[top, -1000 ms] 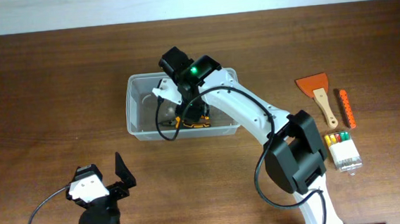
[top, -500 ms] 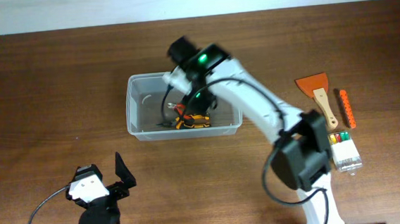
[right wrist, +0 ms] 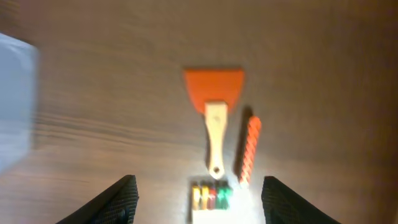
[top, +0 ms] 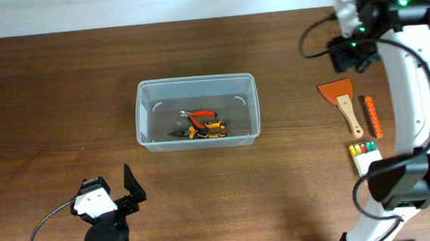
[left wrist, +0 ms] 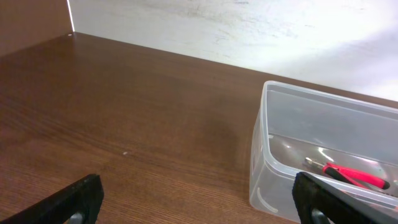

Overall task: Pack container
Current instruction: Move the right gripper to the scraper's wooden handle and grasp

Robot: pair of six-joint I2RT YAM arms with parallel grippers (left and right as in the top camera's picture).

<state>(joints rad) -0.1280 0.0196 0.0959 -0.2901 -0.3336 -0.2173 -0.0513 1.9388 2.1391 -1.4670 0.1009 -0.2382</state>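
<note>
The clear plastic container (top: 198, 112) stands mid-table and holds red-handled pliers (top: 202, 116) and an orange-and-black tool (top: 207, 132). It also shows at the right of the left wrist view (left wrist: 323, 149). My right gripper (top: 345, 53) is open and empty, raised at the far right above an orange scraper with a wooden handle (top: 340, 96), an orange stick-shaped tool (top: 372, 116) and a small clear box of coloured markers (top: 369, 161). The right wrist view shows the scraper (right wrist: 214, 102), stick tool (right wrist: 249, 149) and markers (right wrist: 210, 198), blurred. My left gripper (top: 129, 189) is open and empty near the front edge.
The dark wooden table (top: 46, 94) ends at a white wall at the back (left wrist: 217, 25). The right arm's base (top: 409, 183) stands at the front right beside the marker box.
My right gripper has lifted out of the container and swung far right to above the scraper, leaving the tools inside. The left arm has not moved.
</note>
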